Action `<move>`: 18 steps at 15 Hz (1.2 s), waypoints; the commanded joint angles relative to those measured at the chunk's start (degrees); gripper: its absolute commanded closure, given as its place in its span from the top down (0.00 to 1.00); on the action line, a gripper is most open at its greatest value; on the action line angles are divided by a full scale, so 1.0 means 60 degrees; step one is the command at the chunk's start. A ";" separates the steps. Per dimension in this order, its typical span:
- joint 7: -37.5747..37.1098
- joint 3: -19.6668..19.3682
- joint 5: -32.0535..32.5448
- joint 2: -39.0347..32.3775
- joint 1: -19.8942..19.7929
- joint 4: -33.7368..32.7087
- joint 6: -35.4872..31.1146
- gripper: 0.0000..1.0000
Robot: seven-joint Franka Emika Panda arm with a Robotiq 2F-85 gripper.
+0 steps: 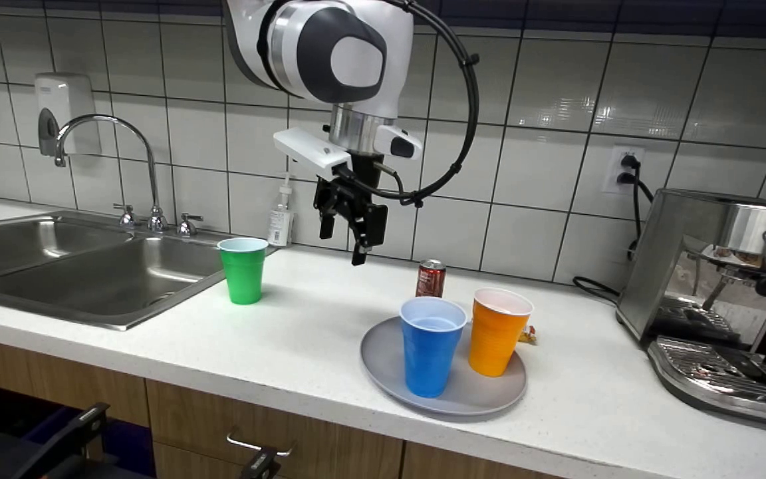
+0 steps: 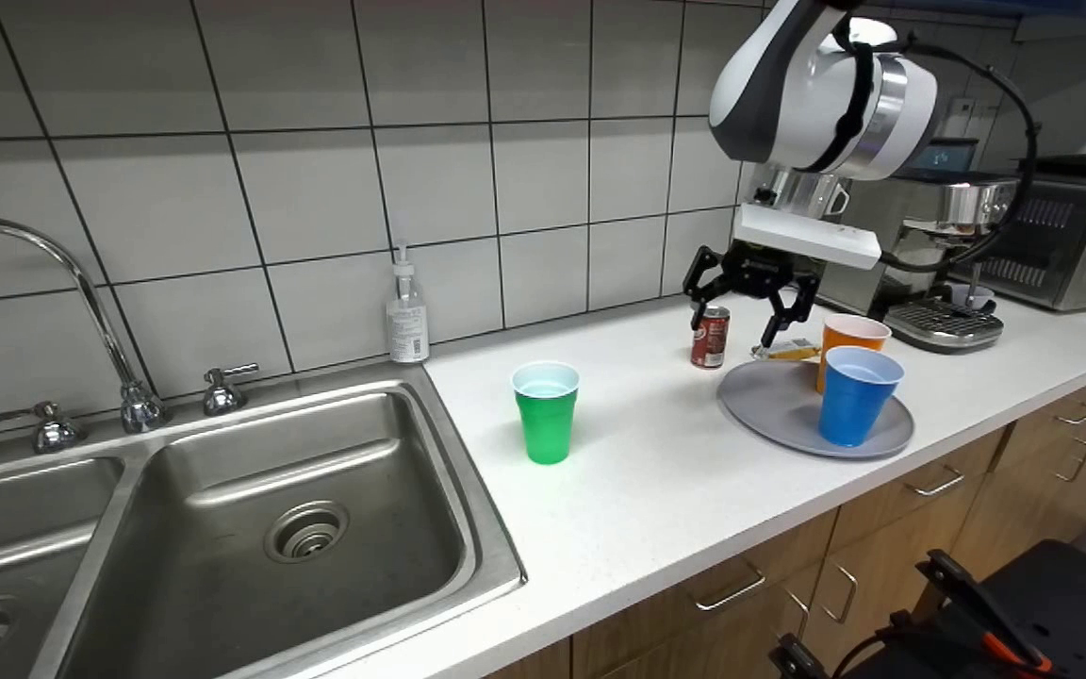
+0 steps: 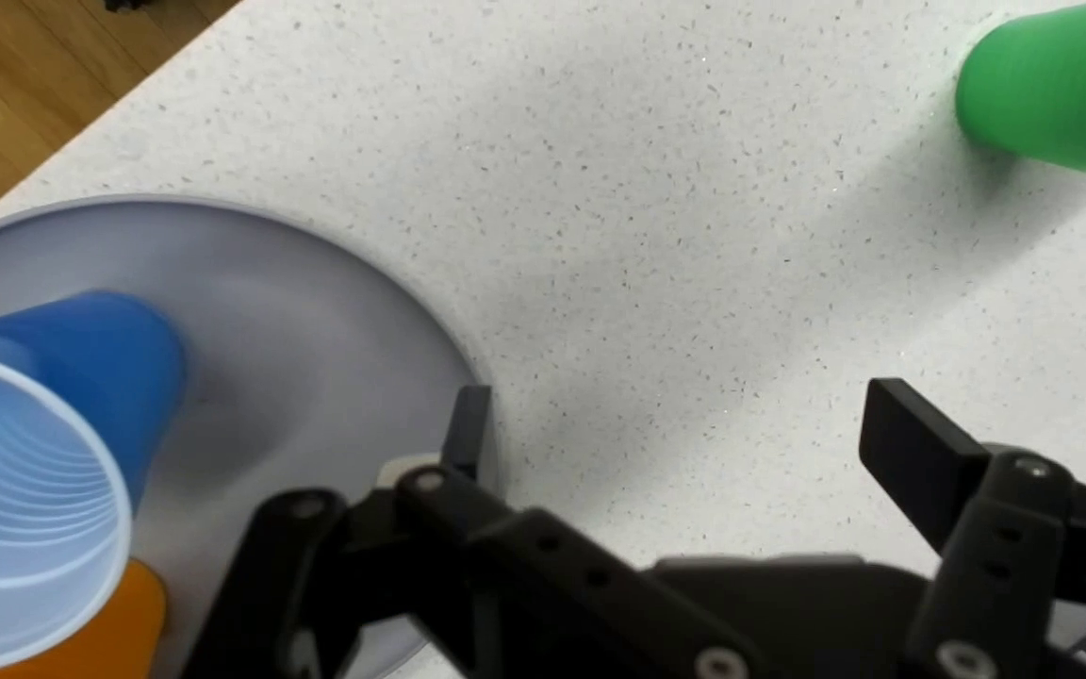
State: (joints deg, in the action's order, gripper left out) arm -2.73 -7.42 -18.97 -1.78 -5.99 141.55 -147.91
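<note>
Gripper [image 3: 680, 424] is held up over the bench [image 1: 316, 319], pointed down. Jaws are spread wide apart; mostly speckled bench surface is seen between them in the wrist view. Edge of a grey plate [image 1: 383, 362] is overlapped by a jaw there, but in both exterior views the gripper is seen raised above plate level. On the plate, a blue cup [image 1: 429, 356] and an orange cup [image 1: 497, 332] are stood upright, just beside each other; whether they touch cannot be told. Blue cup is set nearer the bench's front edge. Behind the plate, toward the tiled wall [image 1: 536, 173], a red can [image 2: 713, 339] is stood upright on the bench, slightly overlapped by a jaw in an exterior view. In an exterior view a yellow wrapper [image 1: 528, 334] is partly hidden behind the orange cup. Green cup [image 1: 243, 273] is stood upright on the bench, well apart from the plate, near the steel sink [image 2: 175, 528]. Tap [image 1: 157, 219] is fitted at the sink's back; pump bottle [image 2: 407, 325] is placed by its back corner. Dispenser [image 1: 67, 110] is mounted on the wall. Espresso machine [image 1: 675, 253] is placed past the plate, microwave [image 2: 1061, 236] beyond it.
</note>
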 commanded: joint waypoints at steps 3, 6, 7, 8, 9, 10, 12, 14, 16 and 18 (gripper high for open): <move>-0.0017 0.0059 0.0023 0.0010 -0.0061 -0.0006 0.0011 1.00; 0.0015 0.0063 0.0016 0.0001 -0.0059 -0.0030 -0.0017 1.00; 0.0079 0.0067 0.0022 -0.0007 -0.0058 -0.0081 -0.0026 1.00; 0.0127 0.0071 0.0018 -0.0009 -0.0056 -0.0116 -0.0006 1.00; 0.0162 0.0077 0.0070 -0.0007 -0.0049 -0.0149 0.0004 1.00; 0.0219 0.0086 0.0043 0.0022 -0.0046 -0.0180 0.0064 1.00; 0.0329 0.0126 -0.0022 0.0065 -0.0017 -0.0239 0.0076 1.00; 0.0425 0.0178 -0.0049 0.0008 0.0026 -0.0371 0.0072 1.00; 0.0510 0.0266 -0.0121 -0.0111 0.0076 -0.0550 0.0096 1.00; 0.0547 0.0354 -0.0094 -0.0221 0.0148 -0.0683 0.0088 1.00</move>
State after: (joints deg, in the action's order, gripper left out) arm -1.01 -6.32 -18.85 -1.87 -5.42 139.55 -147.97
